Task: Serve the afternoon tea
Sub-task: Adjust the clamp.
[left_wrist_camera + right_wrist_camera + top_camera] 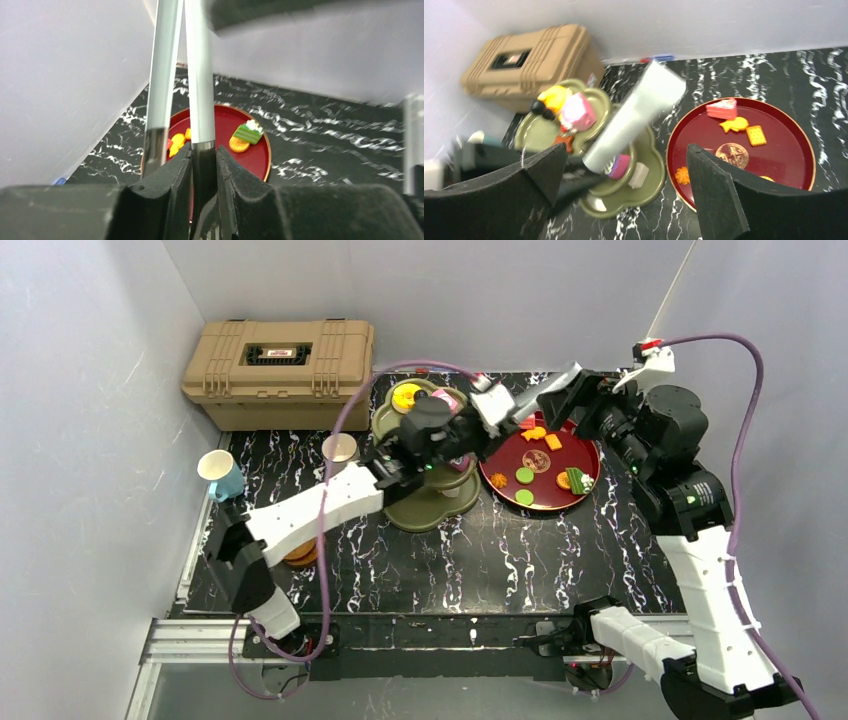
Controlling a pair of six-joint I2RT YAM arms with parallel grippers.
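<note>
The olive-green three-tier stand [432, 508] stands mid-table, with toy pastries [407, 396] on its tiers. My left gripper [478, 425] hovers over it, shut on the black handle end of silver tongs [548, 388]. In the left wrist view both blades of the tongs [199, 75] run up from the left gripper [204, 165]. My right gripper [578, 400] is at the tongs' far end, over the red plate. In its own view the right gripper [624, 150] is open, the tongs [634, 120] lying loose between its fingers above the stand [646, 187].
The round dark-red plate [590, 465] with several pastries [722, 108] sits right of the stand. A tan toolbox [280, 370] stands at back left. A white-and-blue cup [222, 476], a white mug [340, 448] and brown saucers [300, 556] are at the left.
</note>
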